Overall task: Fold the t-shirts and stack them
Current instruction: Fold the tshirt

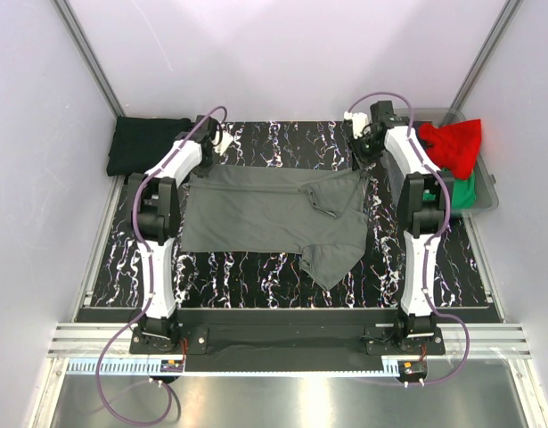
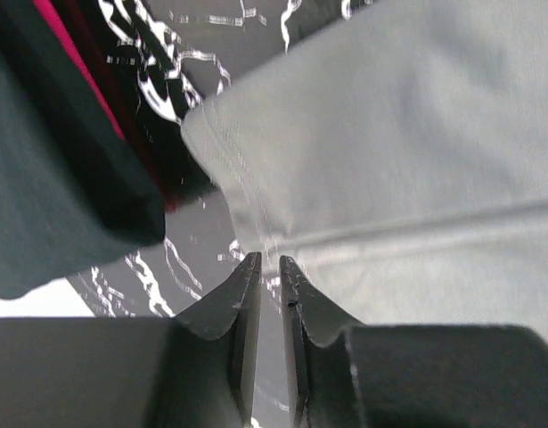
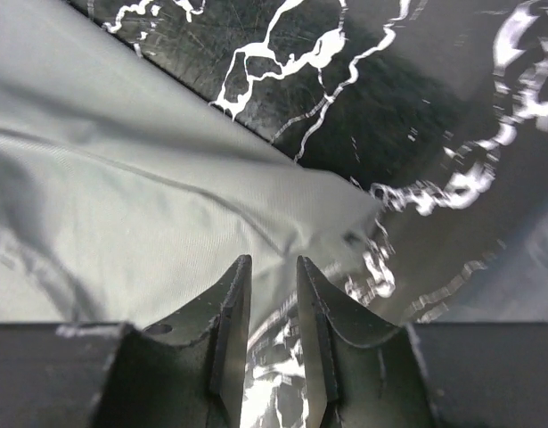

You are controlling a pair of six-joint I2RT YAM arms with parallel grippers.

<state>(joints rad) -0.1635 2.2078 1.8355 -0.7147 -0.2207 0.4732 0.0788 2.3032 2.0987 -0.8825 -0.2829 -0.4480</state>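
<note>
A large dark grey t-shirt lies spread on the black marbled table, with its right side rumpled and one sleeve trailing toward the front. My left gripper is low at the shirt's back left corner. In the left wrist view that gripper shows a narrow gap with nothing in it, and the shirt's edge lies just past the fingertips. My right gripper is at the back right corner. Its own view shows the gripper slightly open over the table, right at the shirt's hem.
A folded black shirt lies at the back left, close beside the left gripper, and shows in that wrist view as dark cloth. A clear grey bin at the back right holds a red shirt and a green one. Walls enclose three sides.
</note>
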